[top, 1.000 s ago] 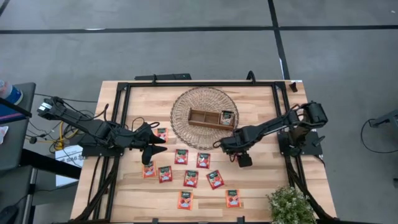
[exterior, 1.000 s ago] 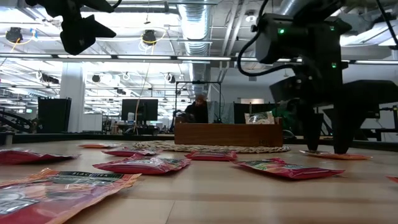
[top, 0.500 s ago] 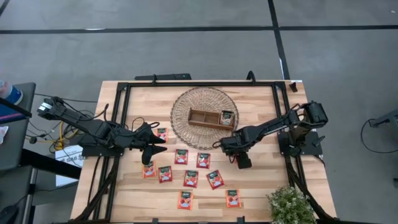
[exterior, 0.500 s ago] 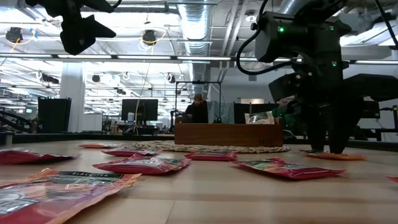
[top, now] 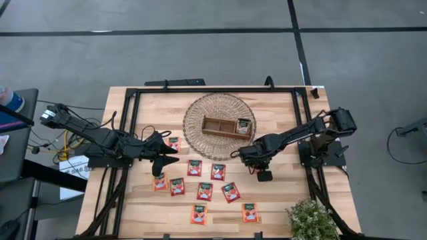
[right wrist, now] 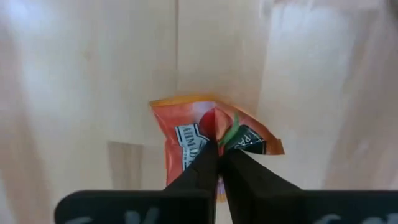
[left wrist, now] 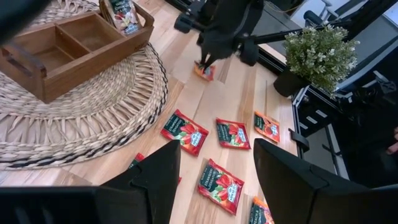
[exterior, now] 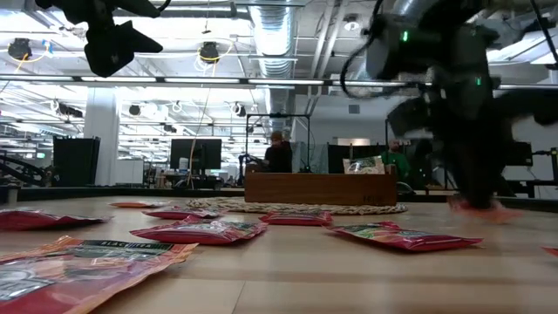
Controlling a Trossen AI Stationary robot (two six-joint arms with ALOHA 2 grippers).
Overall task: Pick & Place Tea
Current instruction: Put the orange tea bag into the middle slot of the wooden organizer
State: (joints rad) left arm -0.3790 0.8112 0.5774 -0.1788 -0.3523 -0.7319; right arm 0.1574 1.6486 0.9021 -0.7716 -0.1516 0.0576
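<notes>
Tabletop (top: 280,193): right end effector (right wrist: 217,158) pinches tilted sachet (right wrist: 186,134).

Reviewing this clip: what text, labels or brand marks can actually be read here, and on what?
Nothing reads whole.
Sachet in the right gripper: sachet shows white lettering on its dark label, partly hidden and creased; unreadable.
Nearest sachet, low view: a band of lettering, too blurred to read.
Other sachets: too small.

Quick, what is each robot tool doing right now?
Left tool: open, holding nothing, hovering above the table.
Right tool: shut on a red tea sachet lying on the table.
</notes>
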